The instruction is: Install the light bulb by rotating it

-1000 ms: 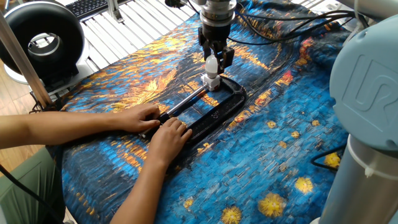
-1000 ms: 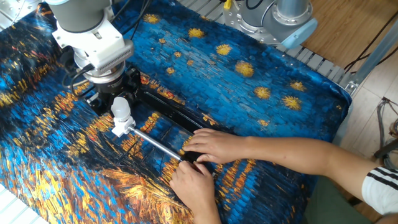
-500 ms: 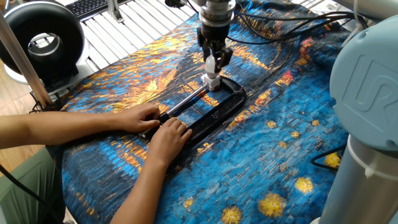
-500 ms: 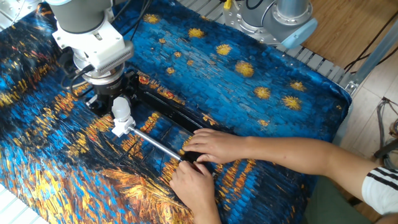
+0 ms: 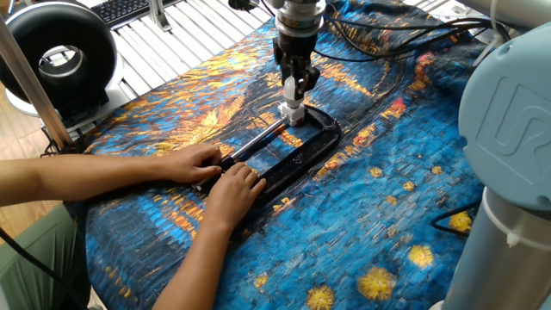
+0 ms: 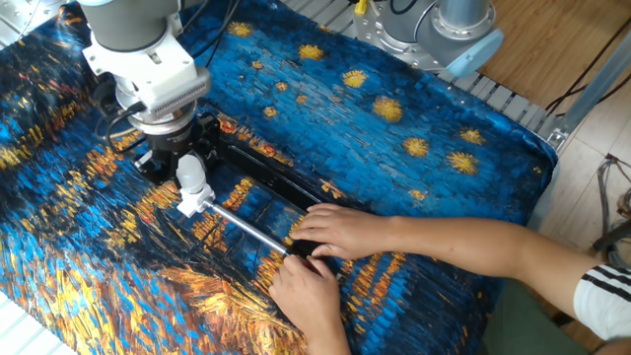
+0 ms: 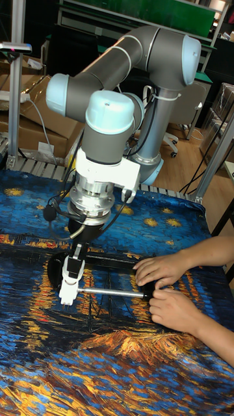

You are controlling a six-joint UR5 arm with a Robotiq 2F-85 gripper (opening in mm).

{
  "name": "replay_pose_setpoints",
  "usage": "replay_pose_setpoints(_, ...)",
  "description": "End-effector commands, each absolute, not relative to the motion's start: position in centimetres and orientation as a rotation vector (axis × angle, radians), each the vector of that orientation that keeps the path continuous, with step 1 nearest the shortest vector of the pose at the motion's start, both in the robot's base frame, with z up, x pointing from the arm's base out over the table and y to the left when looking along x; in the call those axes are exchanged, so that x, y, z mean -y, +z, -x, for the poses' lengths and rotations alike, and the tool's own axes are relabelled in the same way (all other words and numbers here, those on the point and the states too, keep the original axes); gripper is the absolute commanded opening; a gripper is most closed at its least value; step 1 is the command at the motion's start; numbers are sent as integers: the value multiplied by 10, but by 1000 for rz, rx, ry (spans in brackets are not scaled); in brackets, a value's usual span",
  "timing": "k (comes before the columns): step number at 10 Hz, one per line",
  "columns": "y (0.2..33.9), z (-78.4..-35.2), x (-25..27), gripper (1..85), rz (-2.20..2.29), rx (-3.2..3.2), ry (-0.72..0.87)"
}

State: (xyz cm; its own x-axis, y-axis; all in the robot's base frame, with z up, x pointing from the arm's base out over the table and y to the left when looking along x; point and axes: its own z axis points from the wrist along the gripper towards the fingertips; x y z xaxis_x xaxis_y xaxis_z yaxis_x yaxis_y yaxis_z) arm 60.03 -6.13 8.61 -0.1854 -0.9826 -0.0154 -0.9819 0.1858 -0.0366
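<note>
The small white light bulb (image 5: pixel 294 91) stands upright on the white socket block (image 5: pixel 294 113), which is fixed at the far end of a black C-clamp (image 5: pixel 320 142) lying on the painted cloth. My gripper (image 5: pixel 295 84) comes straight down from above and is shut on the light bulb, one finger on each side. In the other fixed view the light bulb (image 6: pixel 190 176) shows below the gripper (image 6: pixel 187 163), over the socket block (image 6: pixel 193 204). The tall fixed view shows the gripper (image 7: pixel 75 260) above the socket block (image 7: pixel 67 294).
A person's two hands (image 5: pixel 215 172) press on the clamp's near end and its silver screw rod (image 6: pixel 246 230). A black round device (image 5: pixel 53 60) and a keyboard sit at the back left. Cables (image 5: pixel 387 39) trail behind the gripper. The robot's base (image 5: pixel 508 155) fills the right side.
The gripper has closed on the bulb; its fingers are closer together. The hands and the clamp have stayed in place.
</note>
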Motion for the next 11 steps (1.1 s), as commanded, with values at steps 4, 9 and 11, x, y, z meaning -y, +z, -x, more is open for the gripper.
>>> replay_pose_setpoints(4,85,-610,60,330,1656,-2530,-11)
replay_pose_setpoints(9,89,-620,83,313,1337,-2687,-73)
replay_pose_setpoints(11,85,-626,78,310,1135,-2745,-42)
